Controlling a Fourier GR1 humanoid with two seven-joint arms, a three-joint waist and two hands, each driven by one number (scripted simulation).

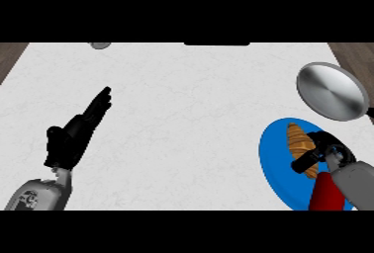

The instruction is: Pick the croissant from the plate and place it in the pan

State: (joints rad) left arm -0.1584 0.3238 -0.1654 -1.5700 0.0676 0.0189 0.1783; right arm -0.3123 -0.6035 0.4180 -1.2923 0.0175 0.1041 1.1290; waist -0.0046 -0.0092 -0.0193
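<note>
White table (pixel 190 99): right hand (pixel 321 148) fingers curl round the croissant (pixel 298 140) on the blue plate (pixel 274 168); lift vertically before traversing to the pan (pixel 332 91); left hand (pixel 73 136) rests open

No readable text, label, brand or number anywhere.
</note>
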